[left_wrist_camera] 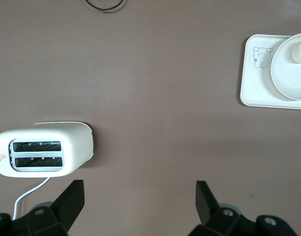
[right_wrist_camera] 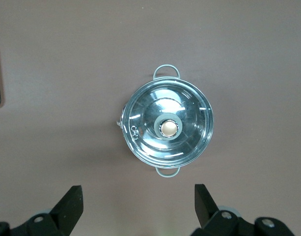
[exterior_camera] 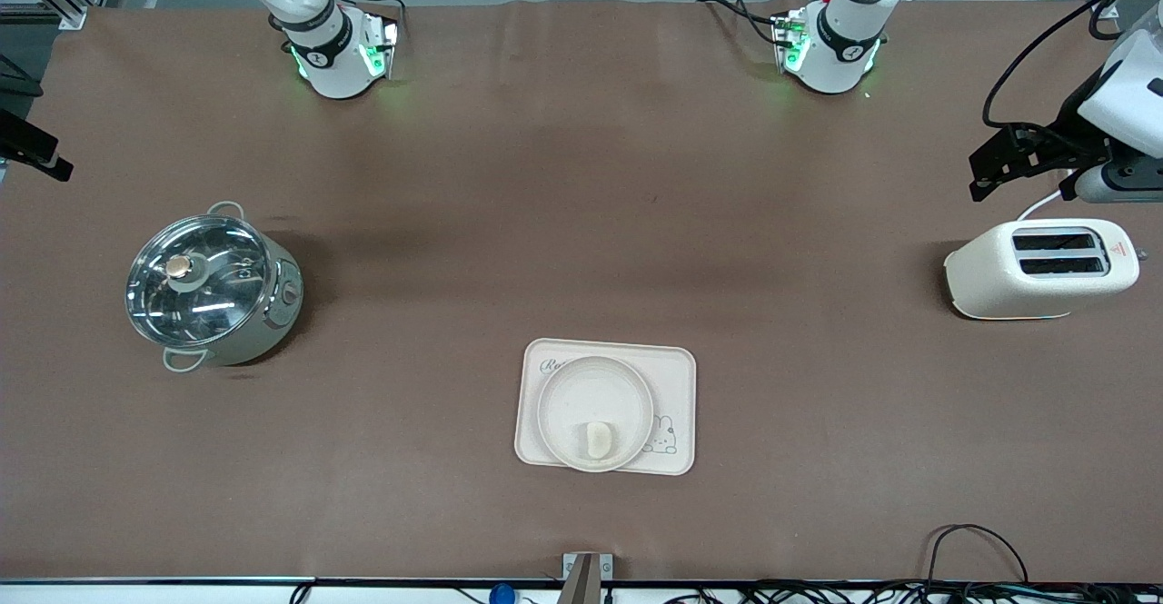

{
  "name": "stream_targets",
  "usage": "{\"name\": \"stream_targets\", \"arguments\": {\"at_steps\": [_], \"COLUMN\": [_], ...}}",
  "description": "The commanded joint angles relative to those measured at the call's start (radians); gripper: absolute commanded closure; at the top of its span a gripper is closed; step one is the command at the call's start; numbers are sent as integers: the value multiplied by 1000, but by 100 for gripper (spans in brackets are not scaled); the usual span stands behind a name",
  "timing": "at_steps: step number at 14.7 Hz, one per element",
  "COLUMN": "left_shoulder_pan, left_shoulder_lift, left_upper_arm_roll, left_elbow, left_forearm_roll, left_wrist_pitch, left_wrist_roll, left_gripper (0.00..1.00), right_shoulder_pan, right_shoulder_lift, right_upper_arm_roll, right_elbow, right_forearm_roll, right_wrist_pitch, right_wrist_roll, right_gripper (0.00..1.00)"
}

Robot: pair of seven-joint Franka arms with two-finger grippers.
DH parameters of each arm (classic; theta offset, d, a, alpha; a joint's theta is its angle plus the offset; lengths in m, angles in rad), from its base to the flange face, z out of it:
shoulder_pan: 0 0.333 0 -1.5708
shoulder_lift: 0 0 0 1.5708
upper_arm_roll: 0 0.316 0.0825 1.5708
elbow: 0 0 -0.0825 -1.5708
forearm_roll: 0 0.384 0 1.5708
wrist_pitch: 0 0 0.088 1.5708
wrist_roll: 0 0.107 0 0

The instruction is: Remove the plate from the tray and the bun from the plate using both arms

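Left claw [left_wrist_camera: 138, 199] spread wide over bare table [left_wrist_camera: 155, 88] between toaster [left_wrist_camera: 42, 152] and tray [left_wrist_camera: 258, 81]

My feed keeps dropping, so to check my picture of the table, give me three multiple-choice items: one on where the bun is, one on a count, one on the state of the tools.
1. Where is the bun?
A. In the toaster
B. On the plate
C. On the bare table

2. How many slots does the toaster have?
A. One
B. Two
C. Four

3. How do the two tools stand?
A. Both open, holding nothing
B. Both shut on the plate
C. One shut on the bun

Answers:
1. B: the bun lies on the plate, which sits on the tray.
2. B: two dark slots show on its top.
3. A: the left tool hangs open over the table near the toaster, the right tool open near the pot.
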Motion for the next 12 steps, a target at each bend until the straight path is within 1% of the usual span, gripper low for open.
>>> {"name": "stream_targets", "arguments": {"at_steps": [1,3,5,6,7,8,9,10,11,12], "left_shoulder_pan": [10,11,11,7,4,3,4,7,9,10], "left_shoulder_lift": [6,9,9,9,9,7,9,9,9,9], "left_upper_arm_roll": [2,2,4,2,-4,-5,-7,-5,-4,-1], "left_elbow": [19,21,21,21,21,21,21,21,21,19], "left_forearm_roll": [1,-1,2,4,7,8,8,8,7,5], "left_wrist_pitch": [-4,-5,-5,-5,-5,-5,-5,-5,-5,-5], "left_wrist_roll": [19,16,19,5,-1,-1,1,11,14,17], "left_gripper": [0,0,0,0,0,0,0,0,0,0], "right_shoulder_pan": [-19,-45,-85,-79,-76,-58,-33,-3,45,106], "right_shoulder_lift": [-40,-40,-40,-37,-16,18,32,47,87,131], "right_upper_arm_roll": [-8,-15,-14,-11,-8,-5,-5,-5,-3,-3], "right_elbow": [-27,-7,-17,-40,-66,-115,-158,-181,-183,-183], "right_forearm_roll": [-23,-21,-15,-15,-11,0,43,87,112,120], "right_wrist_pitch": [-19,-28,-30,-4,64,141,204,241,273,325], "right_wrist_roll": [-52,-134,-170,-168,-165,-160,-158,-149,-97,-6], "right_gripper": [0,0,0,0,0,0,0,0,0,0]}}
